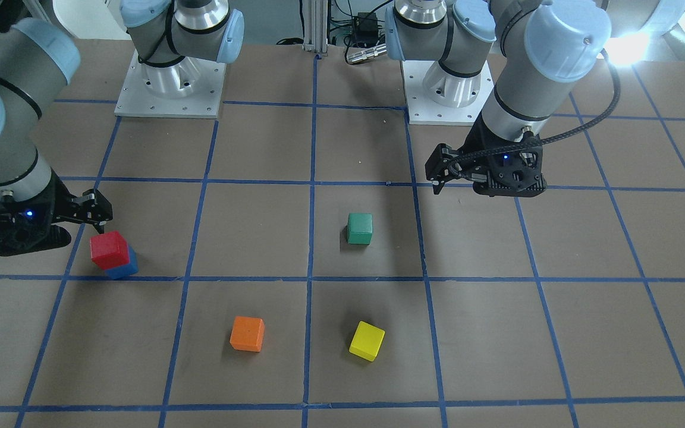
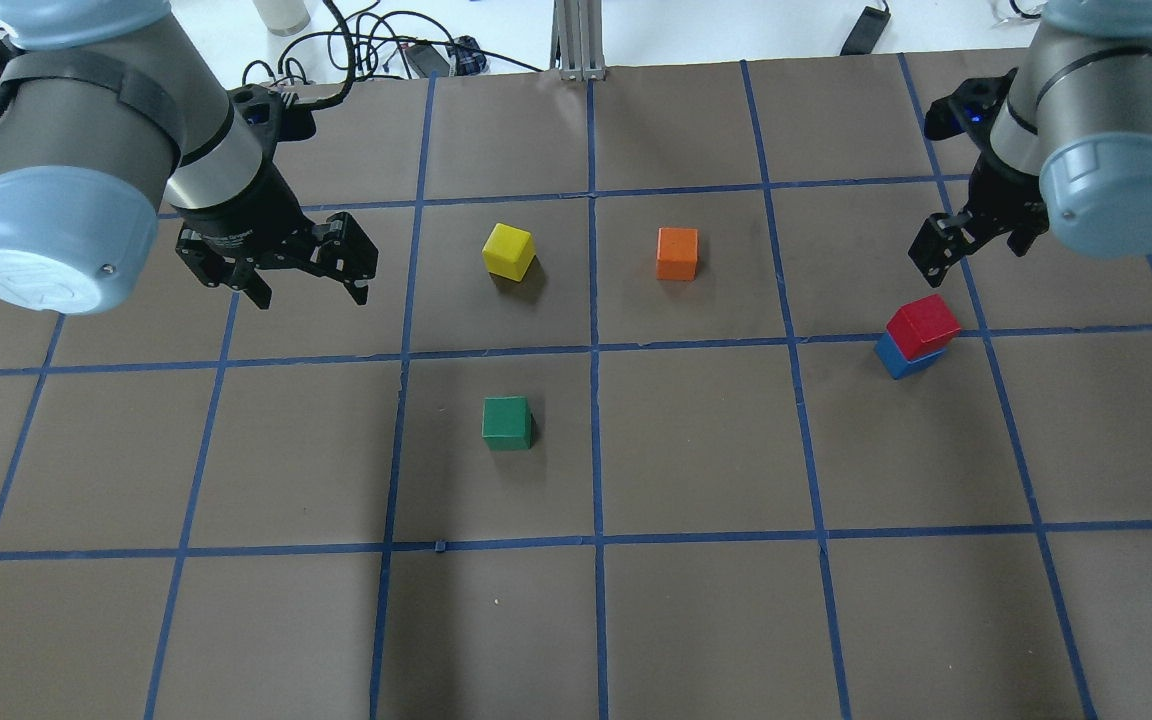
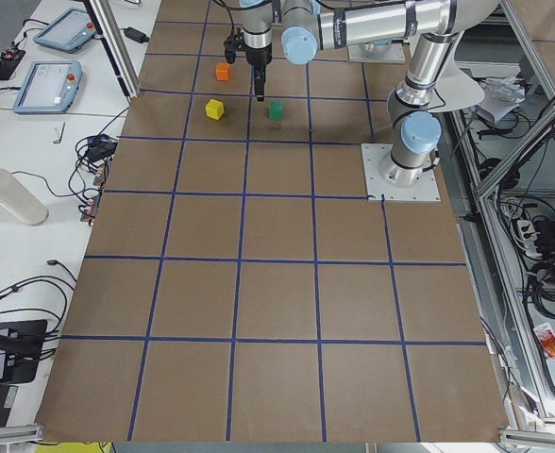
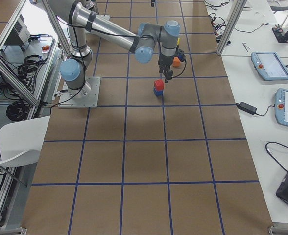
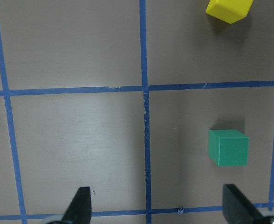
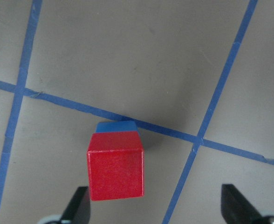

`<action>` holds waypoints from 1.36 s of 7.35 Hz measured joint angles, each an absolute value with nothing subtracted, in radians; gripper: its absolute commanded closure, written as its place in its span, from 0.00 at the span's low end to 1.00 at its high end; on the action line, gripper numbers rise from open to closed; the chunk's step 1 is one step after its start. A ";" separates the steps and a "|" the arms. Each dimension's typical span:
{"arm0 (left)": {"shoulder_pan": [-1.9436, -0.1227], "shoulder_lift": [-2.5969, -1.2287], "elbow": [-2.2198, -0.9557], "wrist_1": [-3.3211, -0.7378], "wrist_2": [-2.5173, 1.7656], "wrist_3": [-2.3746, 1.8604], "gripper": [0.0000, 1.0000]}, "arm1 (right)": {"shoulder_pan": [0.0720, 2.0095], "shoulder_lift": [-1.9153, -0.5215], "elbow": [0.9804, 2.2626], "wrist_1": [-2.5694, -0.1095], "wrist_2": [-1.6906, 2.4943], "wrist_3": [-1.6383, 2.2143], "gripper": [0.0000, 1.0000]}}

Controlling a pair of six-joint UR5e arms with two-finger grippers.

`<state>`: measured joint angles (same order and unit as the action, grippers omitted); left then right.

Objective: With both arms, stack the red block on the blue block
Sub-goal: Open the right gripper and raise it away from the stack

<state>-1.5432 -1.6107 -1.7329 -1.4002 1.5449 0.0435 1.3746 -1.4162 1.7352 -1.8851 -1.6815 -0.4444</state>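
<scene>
The red block (image 1: 109,249) sits on top of the blue block (image 1: 125,268), slightly turned on it; the stack also shows in the overhead view, red block (image 2: 923,325) on blue block (image 2: 898,358), and in the right wrist view, red block (image 6: 116,171) over blue block (image 6: 117,126). My right gripper (image 1: 97,213) is open and empty, raised just above and beside the stack, not touching it; its fingers (image 6: 81,203) stand wide apart. My left gripper (image 2: 308,288) is open and empty, hovering over bare table away from the stack, also seen in the front view (image 1: 436,172).
A green cube (image 2: 507,423) lies near the table's middle, with a yellow cube (image 2: 509,250) and an orange cube (image 2: 677,253) beyond it. The green cube (image 5: 228,147) is below and right of the left gripper. Blue tape lines grid the brown table (image 2: 696,450).
</scene>
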 measured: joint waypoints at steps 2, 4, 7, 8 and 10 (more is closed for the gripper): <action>-1.543 -1.609 -1.731 -1.399 1.545 0.042 0.00 | 1.485 -1.495 1.646 -1.745 -1.643 -0.231 0.00; -1.544 -1.602 -1.731 -1.400 1.548 0.036 0.00 | 1.593 -1.546 1.611 -1.686 -1.631 -0.044 0.00; -1.545 -1.588 -1.729 -1.397 1.552 0.032 0.00 | 1.643 -1.555 1.611 -1.679 -1.631 0.017 0.00; -1.548 -1.588 -1.725 -1.386 1.552 0.026 0.00 | 1.645 -1.552 1.608 -1.682 -1.628 0.018 0.00; -1.564 -1.582 -1.709 -1.357 1.549 0.010 0.00 | 1.646 -1.546 1.599 -1.686 -1.553 0.042 0.00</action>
<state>-1.5643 -1.5822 -1.7092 -1.3570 1.5494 0.0104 1.6459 -1.5456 1.5986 -1.6860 -1.5533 0.0418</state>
